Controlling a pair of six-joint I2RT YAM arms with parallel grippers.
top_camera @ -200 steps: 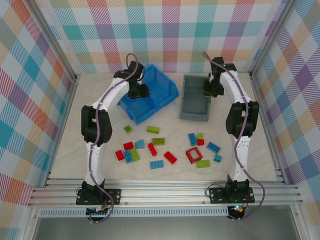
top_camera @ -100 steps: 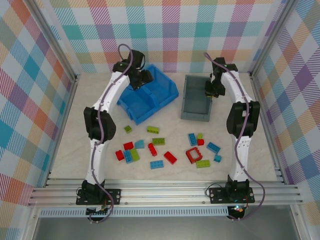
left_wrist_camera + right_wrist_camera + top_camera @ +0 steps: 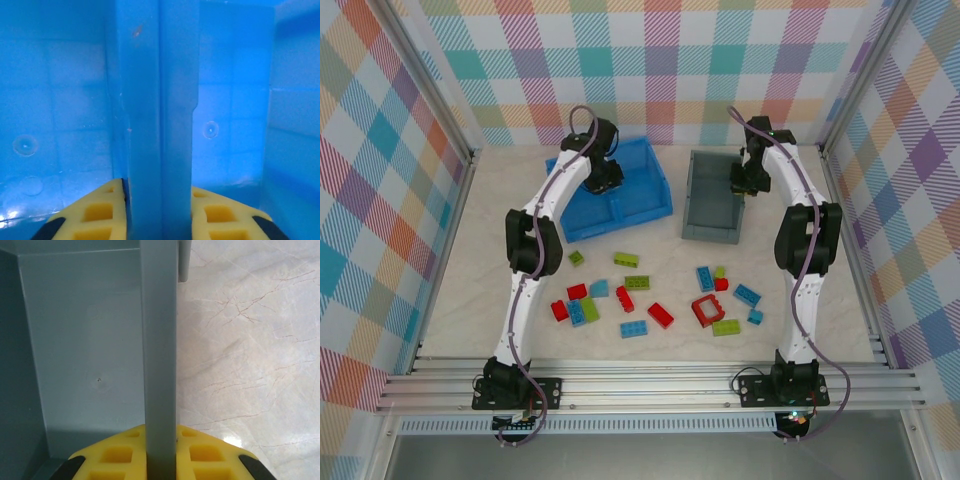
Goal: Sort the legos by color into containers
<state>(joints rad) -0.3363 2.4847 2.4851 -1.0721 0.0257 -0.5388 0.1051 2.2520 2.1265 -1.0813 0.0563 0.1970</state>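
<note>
Plaid walls enclose the pale counter [image 3: 470, 250]. Left fingers [image 3: 100, 215] clench the blue bin's [image 3: 655, 185] divider [image 3: 160, 100], and right fingers [image 3: 120, 455] clench the grey bin's [image 3: 705, 205] wall [image 3: 159, 340]. The legos [image 3: 660, 315] lie scattered toward six o'clock. A careless pull could tip either bin.

Tabletop [image 3: 470, 230] is cream stone-look surface w/ thin brown veins, clearest in right wrist view, slight gloss. Boxed in on 3 sides by pastel plaid-print panels: back wall [image 3: 660, 70], left wall [image 3: 370, 220], right wall [image 3: 930, 250]. Silver aluminium posts at back corners, left post [image 3: 427, 80] & right post [image 3: 868, 75], lean outward in top view. Ribbed aluminium rails [image 3: 650, 385] run across table's near edge. Below them, plain grey floor strip [image 3: 670, 455].
</note>
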